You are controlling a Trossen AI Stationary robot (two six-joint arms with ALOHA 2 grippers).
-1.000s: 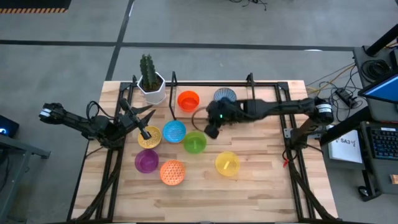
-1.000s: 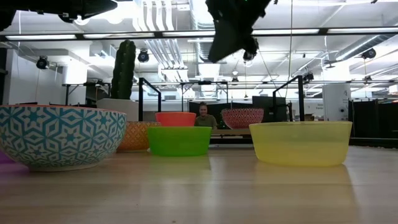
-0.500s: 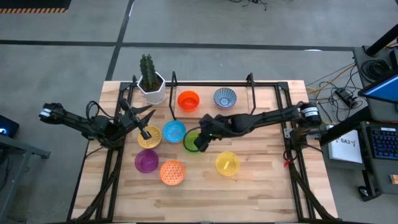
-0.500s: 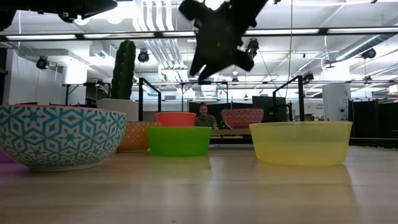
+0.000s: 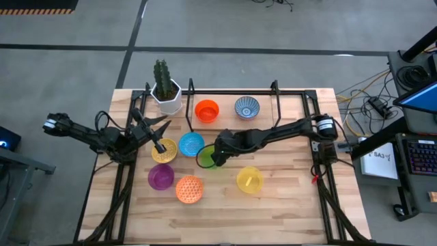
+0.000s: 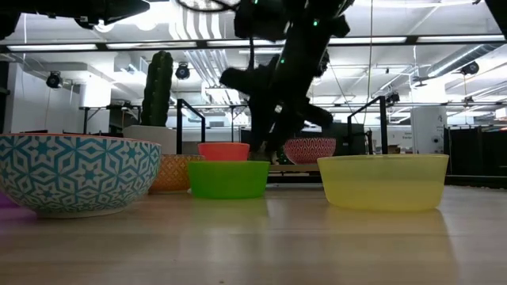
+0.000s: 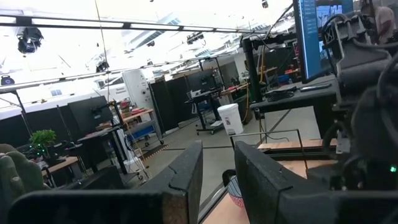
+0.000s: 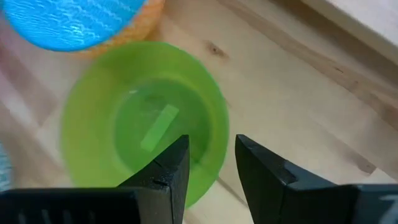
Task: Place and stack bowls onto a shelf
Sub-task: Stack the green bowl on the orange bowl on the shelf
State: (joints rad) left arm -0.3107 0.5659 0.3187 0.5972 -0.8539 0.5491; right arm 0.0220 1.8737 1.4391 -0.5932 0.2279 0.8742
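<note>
a wooden table seen from above, with two dark robot arms reaching in from either side. the right gripper (image 5: pixel 217 157) is down at the green bowl (image 5: pixel 207 156) near the middle of the table. in the right wrist view its two dark fingers (image 8: pixel 166 168) stand a narrow gap apart, straddling the bowl's near rim, one finger inside and one outside; whether they touch the rim cannot be told. a pale green strip lies on the inside of the green bowl (image 8: pixel 146 124).

the left gripper (image 5: pixel 162 145) hovers over the patterned gold bowl (image 5: pixel 164 152) at the left of the group, its fingers (image 7: pixel 180 180) slightly apart and holding nothing.

just beside the green bowl sits a blue bowl (image 5: pixel 191 144). nearer the front edge are a purple bowl (image 5: pixel 161 177), a patterned orange bowl (image 5: pixel 190 189) and a yellow bowl (image 5: pixel 249 180).

the shelf (image 5: pixel 273 92), a low rack of thin black rods over a light wood board, stands at the back of the table. on it are a red-orange bowl (image 5: pixel 206 110) and a blue-and-white patterned bowl (image 5: pixel 246 107), well apart from each other. a cactus in a white pot (image 5: pixel 166 92) stands to the left of the shelf.
</note>
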